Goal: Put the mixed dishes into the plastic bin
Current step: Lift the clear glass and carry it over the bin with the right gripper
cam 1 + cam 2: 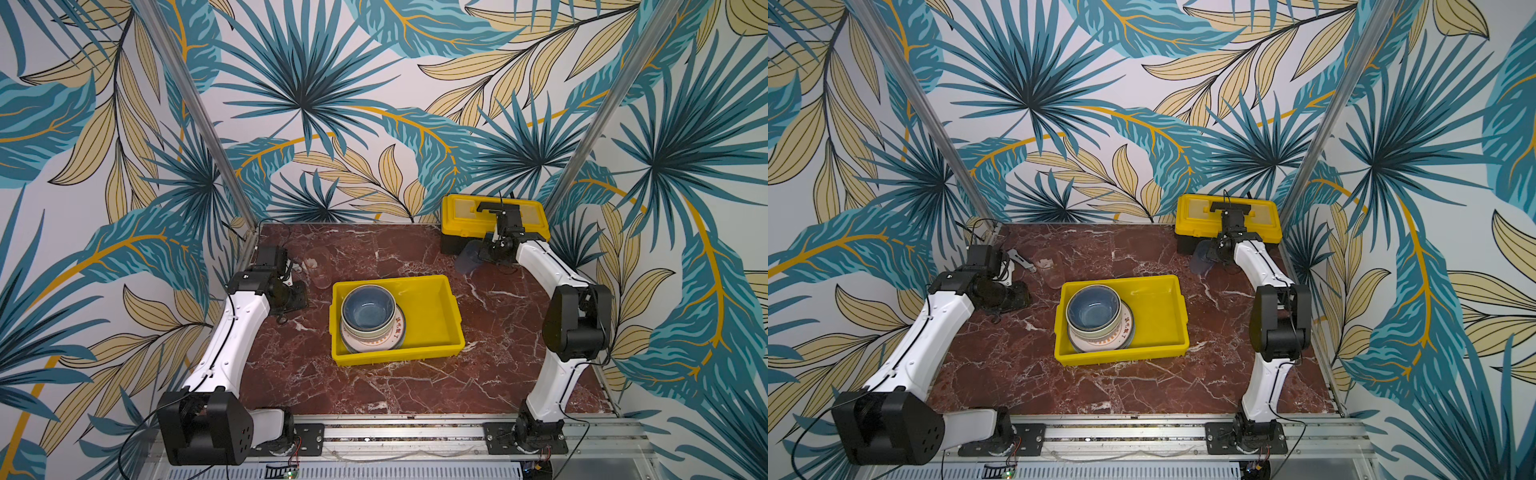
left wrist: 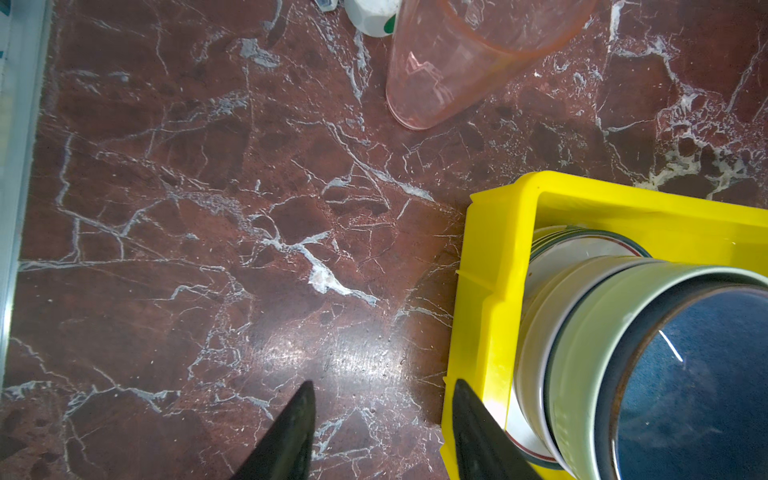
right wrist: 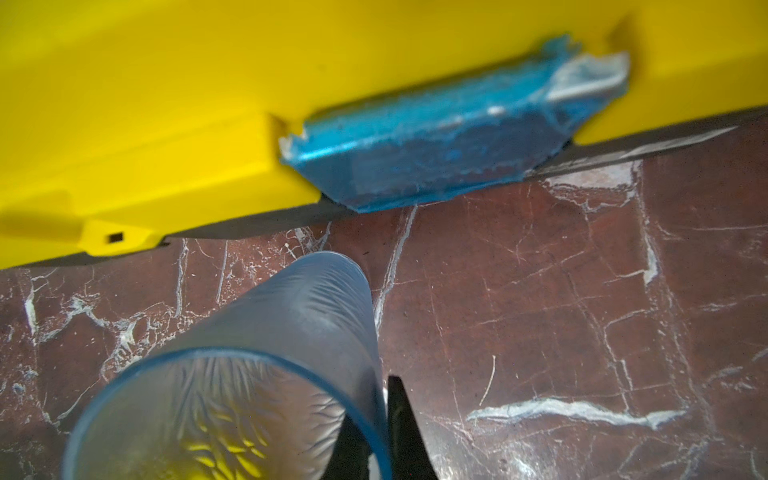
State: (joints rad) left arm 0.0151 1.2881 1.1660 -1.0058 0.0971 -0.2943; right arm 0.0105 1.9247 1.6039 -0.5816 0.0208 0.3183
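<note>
The yellow plastic bin stands mid-table. Inside it plates carry nested bowls, a blue-grey bowl on top of a pale green one. My right gripper is shut on the rim of a translucent blue tumbler, tilted just in front of the toolbox. A pink tumbler stands on the table at the back left. Left of the bin, my left gripper hangs open and empty.
A yellow-and-black toolbox stands in the back right corner, blue tape on its latch. A small white tape roll and a grey metal tool lie by the pink tumbler. Aluminium posts frame the back corners.
</note>
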